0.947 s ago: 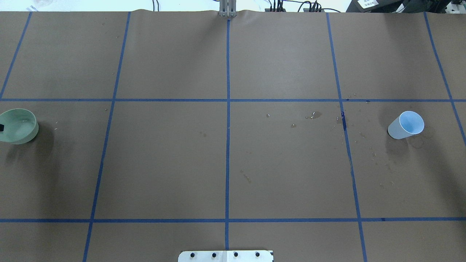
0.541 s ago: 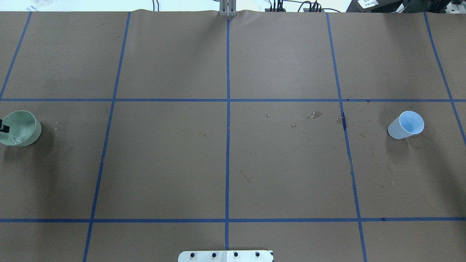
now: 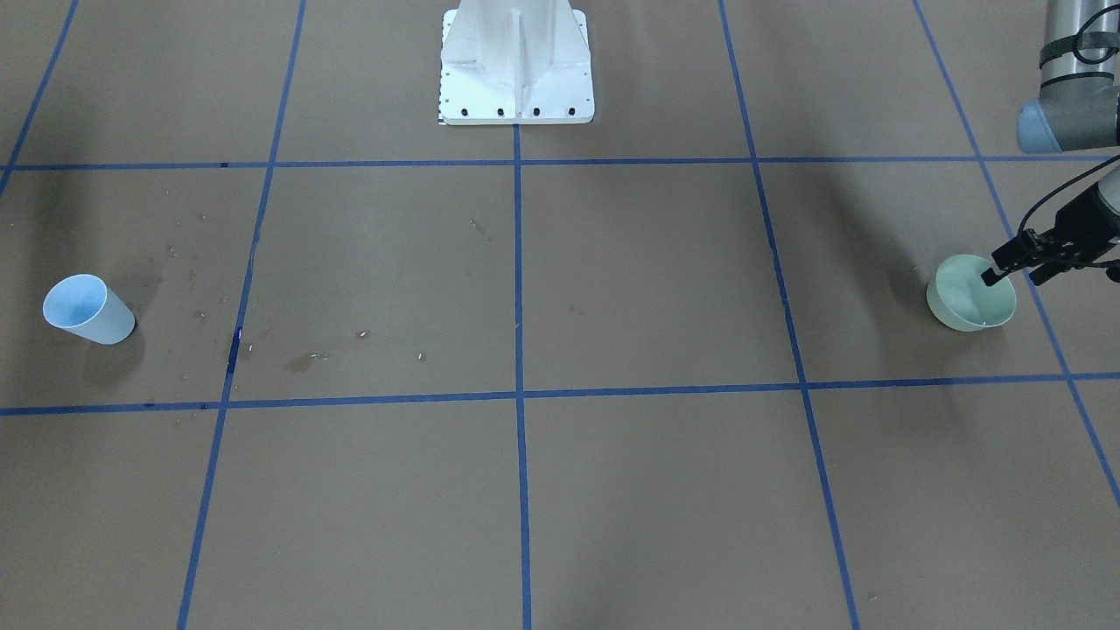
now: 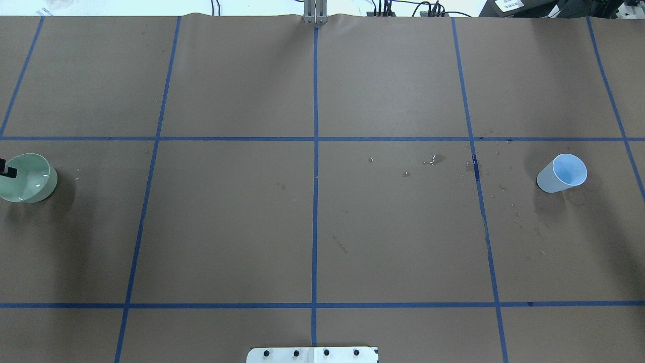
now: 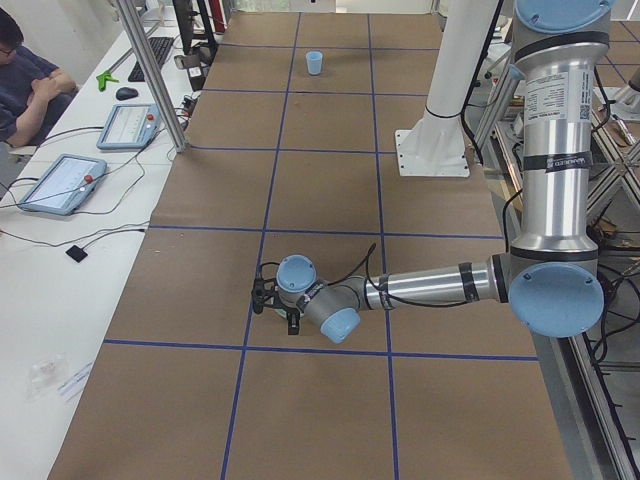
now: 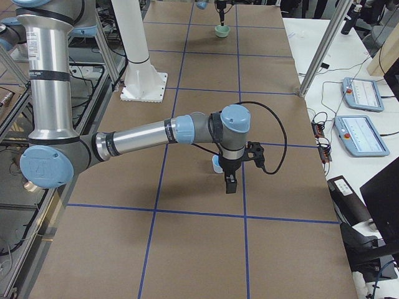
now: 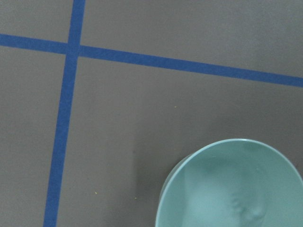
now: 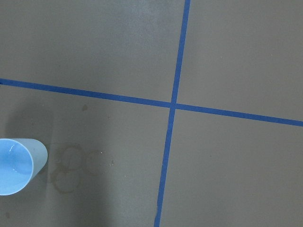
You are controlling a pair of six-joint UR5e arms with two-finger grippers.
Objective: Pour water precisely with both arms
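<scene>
A pale green bowl (image 4: 30, 177) stands at the table's far left and holds water (image 4: 43, 180) that glints. It also shows in the front view (image 3: 967, 302) and the left wrist view (image 7: 232, 189). My left gripper (image 3: 1012, 278) is open, its fingers above the bowl, clear of the rim; only a black fingertip (image 4: 7, 172) shows from overhead. A light-blue cup (image 4: 562, 174) stands at the far right, also in the right wrist view (image 8: 16, 165). My right gripper (image 6: 230, 185) hangs beside the cup (image 6: 216, 165); it is open.
The brown table cover carries a grid of blue tape lines (image 4: 315, 151). Spilled drops and damp stains (image 4: 436, 160) lie right of centre. The white pedestal base (image 3: 516, 61) stands at the robot's edge. A seated operator (image 5: 30, 90) and tablets are beside the table.
The green bowl shifted slightly to the right and its water rippled, then calmed. The left fingertip above it moved a little farther in and away. The blue cup stayed put.
</scene>
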